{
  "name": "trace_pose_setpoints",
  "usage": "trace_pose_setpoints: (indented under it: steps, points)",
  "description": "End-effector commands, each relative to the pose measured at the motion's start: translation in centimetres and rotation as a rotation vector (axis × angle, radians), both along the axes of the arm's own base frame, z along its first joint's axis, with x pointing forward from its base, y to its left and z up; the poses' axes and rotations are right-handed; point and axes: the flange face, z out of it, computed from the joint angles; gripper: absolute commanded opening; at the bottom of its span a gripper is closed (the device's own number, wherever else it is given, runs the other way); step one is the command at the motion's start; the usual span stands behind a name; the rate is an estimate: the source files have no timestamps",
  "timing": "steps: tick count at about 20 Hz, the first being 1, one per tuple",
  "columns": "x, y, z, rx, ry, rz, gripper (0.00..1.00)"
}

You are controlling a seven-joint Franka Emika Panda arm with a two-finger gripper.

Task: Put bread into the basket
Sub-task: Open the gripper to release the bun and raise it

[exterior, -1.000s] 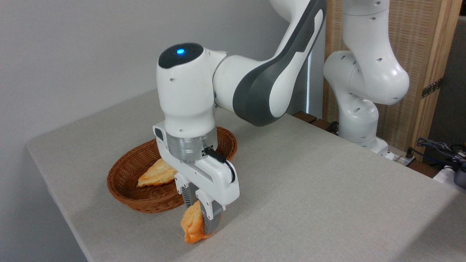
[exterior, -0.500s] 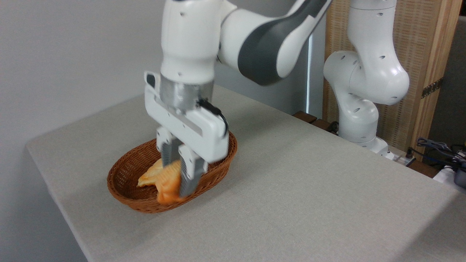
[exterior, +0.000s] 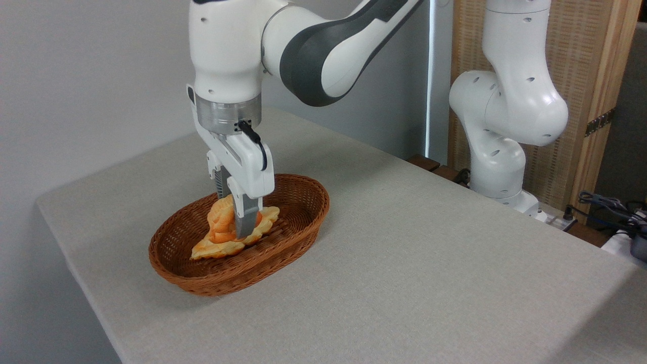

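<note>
Nearest the viewer, the grey cloth-covered table [exterior: 404, 283] is bare along its front edge. Next in, the basket [exterior: 303, 225] sits on the left part of the table, long axis running left-front to right-back. The gripper [exterior: 233, 228] hangs over the basket's middle, pointing straight down, its two fingers close to the bread [exterior: 221, 222] on either side and opening to let it go. The bread sits low inside the basket, above or on the flatter pastry [exterior: 222, 247] lying on the basket floor; contact between the two cannot be told, since the near finger [exterior: 244, 220] covers where they meet. The far finger shows to the left of the near one, its tip hidden behind the bread. The wrist is vertical; the forearm rises up and right and is cut off at the top edge. Farther back on the right stands the arm's white base column [exterior: 500, 167], at the table's far edge. Beyond it, a wood-framed woven screen [exterior: 581, 65], and dark cables [exterior: 604, 205] at far right, partly cut off.
</note>
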Motion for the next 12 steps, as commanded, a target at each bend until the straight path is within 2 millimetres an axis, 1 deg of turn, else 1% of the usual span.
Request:
trace_pose_setpoints:
  steps: [1,6,9,12]
  points:
    - [-0.2,-1.1,-0.9,-0.013,0.041,-0.018,1.00]
    - [0.0,-1.4,-1.9,-0.012,0.056,-0.022,1.00]
    - [0.1,-1.3,-1.5,-0.012,0.050,-0.020,1.00]
    - [0.3,-1.2,-0.6,-0.014,0.027,-0.017,1.00]
